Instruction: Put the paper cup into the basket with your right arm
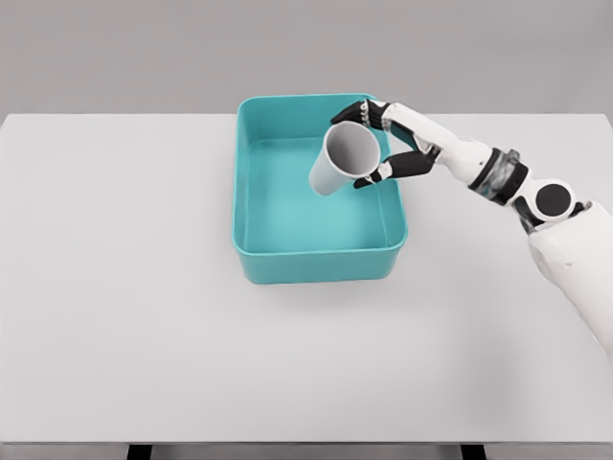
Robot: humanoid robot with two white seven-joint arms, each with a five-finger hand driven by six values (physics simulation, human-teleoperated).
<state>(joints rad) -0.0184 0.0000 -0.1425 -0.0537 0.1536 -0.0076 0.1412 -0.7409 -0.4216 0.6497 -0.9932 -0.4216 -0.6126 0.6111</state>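
A white paper cup hangs tilted over the inside of the teal basket, its open mouth turned toward the right and up. My right hand is shut on the cup near its rim, with dark fingers above it and the thumb below. The right arm reaches in from the picture's right edge across the basket's far right corner. The cup's lower end sits above the basket floor; whether it touches the floor I cannot tell. My left arm does not show.
The basket stands at the middle rear of a white table. A grey wall runs behind the table's far edge. Nothing else lies on the tabletop.
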